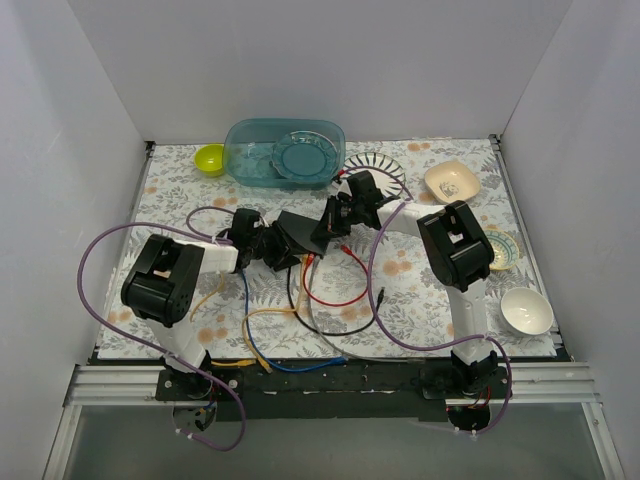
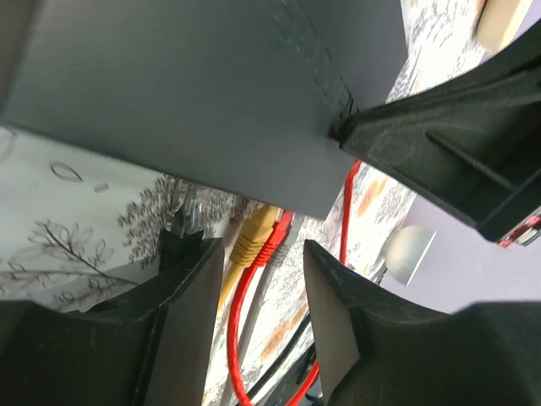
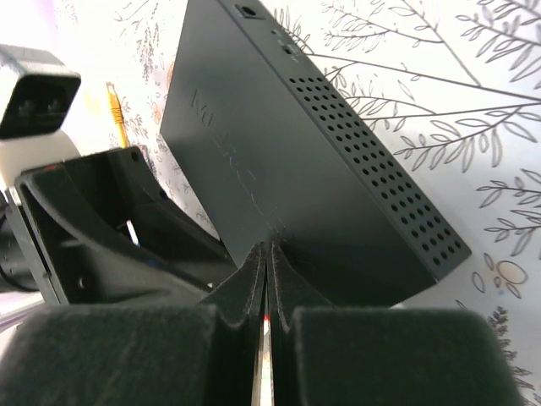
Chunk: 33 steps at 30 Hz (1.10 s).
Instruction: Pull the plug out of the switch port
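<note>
Switch (image 1: 293, 232) sits mid-table (image 1: 420, 290), tipped up on one edge between both arms. Left gripper (image 2: 258, 254) is part open with nothing held; yellow plug (image 2: 251, 237) and red plug (image 2: 275, 245) show in the gap between its fingers, under the switch's lower edge. Right gripper (image 3: 266, 254) is closed to a thin slit against the switch face, with a red sliver inside; can't tell if it's gripped
</note>
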### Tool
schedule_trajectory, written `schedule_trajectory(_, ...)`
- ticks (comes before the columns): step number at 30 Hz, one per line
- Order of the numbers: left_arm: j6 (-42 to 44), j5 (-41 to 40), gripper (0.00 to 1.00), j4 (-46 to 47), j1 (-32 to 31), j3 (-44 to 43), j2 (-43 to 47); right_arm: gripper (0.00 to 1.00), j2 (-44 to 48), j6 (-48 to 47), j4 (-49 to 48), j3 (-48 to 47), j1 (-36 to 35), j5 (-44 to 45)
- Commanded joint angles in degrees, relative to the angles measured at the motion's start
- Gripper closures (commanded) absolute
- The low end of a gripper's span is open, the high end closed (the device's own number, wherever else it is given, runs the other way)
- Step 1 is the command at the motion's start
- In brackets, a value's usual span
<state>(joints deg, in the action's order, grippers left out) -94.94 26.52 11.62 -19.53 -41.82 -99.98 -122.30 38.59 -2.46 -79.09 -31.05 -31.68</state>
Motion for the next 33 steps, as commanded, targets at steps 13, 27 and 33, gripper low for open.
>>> schedule_trajectory(13,3.88,-4.49,0.6,1.03,2.57,-2.21,-10.85,0.95,-3.56,-3.87,6.68,0.78,0.55,3.56)
schedule_trajectory(27,5.63,9.78,0.6,13.17,2.57,3.95,-11.2,0.95,-4.53,-3.78,6.5,-0.19,1.08,3.03)
schedule_trajectory(33,7.75,7.58,0.65,9.83,2.13,2.36,-11.37,0.95,-4.53,-4.05,6.59,-0.36,1.08,3.03)
